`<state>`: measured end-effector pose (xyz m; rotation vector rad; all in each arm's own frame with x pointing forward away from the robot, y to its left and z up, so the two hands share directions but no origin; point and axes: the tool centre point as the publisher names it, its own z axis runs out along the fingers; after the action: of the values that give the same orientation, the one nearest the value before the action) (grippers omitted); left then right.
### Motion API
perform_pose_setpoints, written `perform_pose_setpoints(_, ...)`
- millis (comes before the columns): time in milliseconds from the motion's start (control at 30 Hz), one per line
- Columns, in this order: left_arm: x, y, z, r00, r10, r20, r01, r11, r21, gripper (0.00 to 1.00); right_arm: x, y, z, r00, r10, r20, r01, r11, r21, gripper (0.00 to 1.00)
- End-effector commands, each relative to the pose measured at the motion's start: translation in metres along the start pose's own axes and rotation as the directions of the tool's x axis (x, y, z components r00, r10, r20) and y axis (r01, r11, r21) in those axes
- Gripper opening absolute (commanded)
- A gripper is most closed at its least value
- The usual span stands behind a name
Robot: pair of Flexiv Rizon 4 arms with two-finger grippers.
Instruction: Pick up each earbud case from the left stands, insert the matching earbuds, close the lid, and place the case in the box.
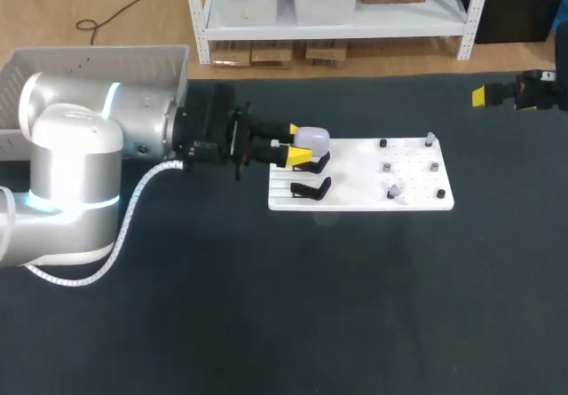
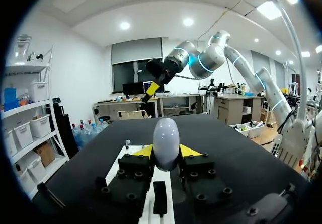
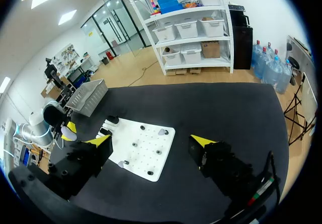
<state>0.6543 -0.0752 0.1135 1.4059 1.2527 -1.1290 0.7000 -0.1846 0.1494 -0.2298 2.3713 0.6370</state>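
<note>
My left gripper [image 1: 295, 147] is shut on a pale, egg-shaped earbud case [image 1: 311, 137], held just above the left end of the white board [image 1: 364, 200]. In the left wrist view the case [image 2: 166, 142] sits upright between the two yellow tips of the left gripper [image 2: 166, 152]. Two black stands [image 1: 311, 187] are fixed at the board's left end, one of them partly under the case. Small grey and white pieces [image 1: 393, 189] stand on the board's right half, too small to make out. My right gripper [image 1: 497, 96] hangs open at the far right, away from the board, with nothing in it [image 3: 151, 141].
A grey mesh box [image 1: 98, 65] stands at the table's back left, behind my left arm; it also shows in the right wrist view as a grey box [image 3: 88, 95]. The dark table top [image 1: 355, 306] spreads wide in front of the board.
</note>
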Motion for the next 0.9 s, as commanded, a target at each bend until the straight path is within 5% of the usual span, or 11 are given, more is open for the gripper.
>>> perform_pose_setpoints(33,0.001,0.001,0.0,1.0,0.001,0.003,-0.001,1.0,0.002,0.0,0.0,0.0,0.0,1.0,-0.001,-0.001,0.001,1.0,0.0,1.0)
perform_pose_setpoints(467,-0.001,-0.005,-0.001,1.0,0.003,0.011,-0.003,1.0,-0.008,0.0,-0.001,0.002,0.0,1.0,-0.007,0.0,0.007,1.0,-0.007,1.0)
perform_pose_setpoints(900,-0.003,-0.006,0.028,0.998,0.001,0.061,-0.001,1.0,-0.009,0.0,0.021,0.064,-0.018,0.983,-0.166,-0.082,0.155,0.98,-0.121,1.0)
